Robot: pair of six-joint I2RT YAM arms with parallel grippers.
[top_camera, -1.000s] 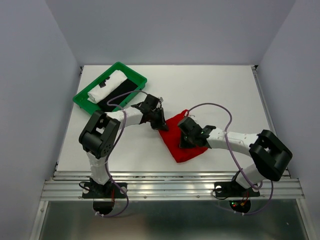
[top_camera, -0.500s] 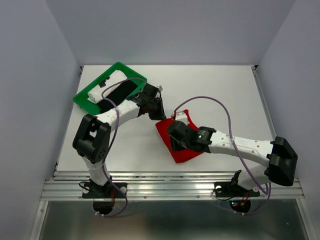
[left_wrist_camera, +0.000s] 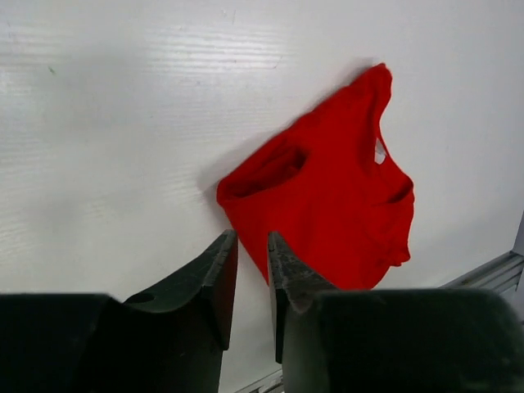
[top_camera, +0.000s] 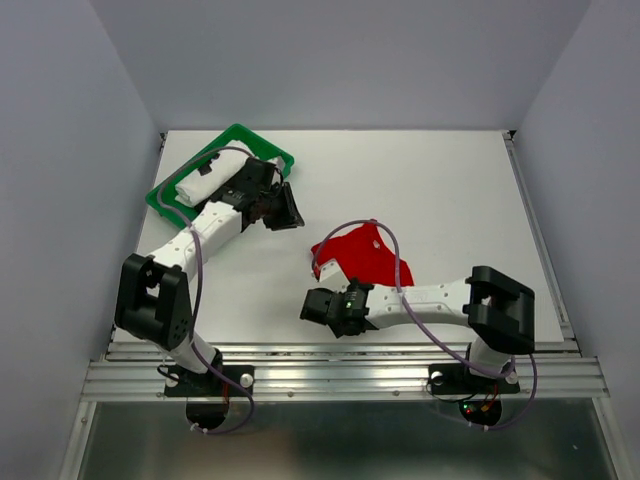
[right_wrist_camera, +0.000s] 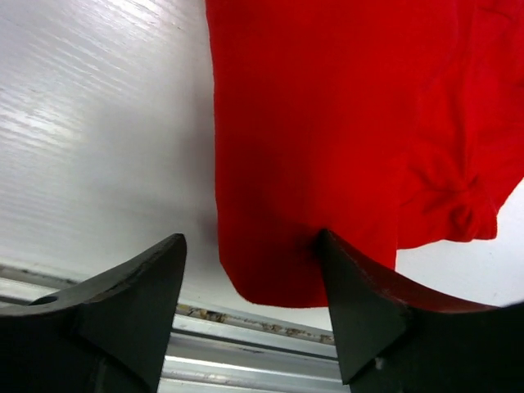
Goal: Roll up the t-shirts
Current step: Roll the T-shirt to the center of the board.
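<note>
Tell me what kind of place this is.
Probably a robot lab test cell: bare grey walls box in a white table, and two robot arms are bolted to its aluminium rail.

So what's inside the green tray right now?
A rolled white t-shirt lies in the green tray. The left arm reaches over the rest of it, so whatever else sits there is covered.

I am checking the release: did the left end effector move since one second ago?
Yes. The left end effector moved up-left in the top view, away from the bright red cloth t-shirt, to the green plastic tray.
</note>
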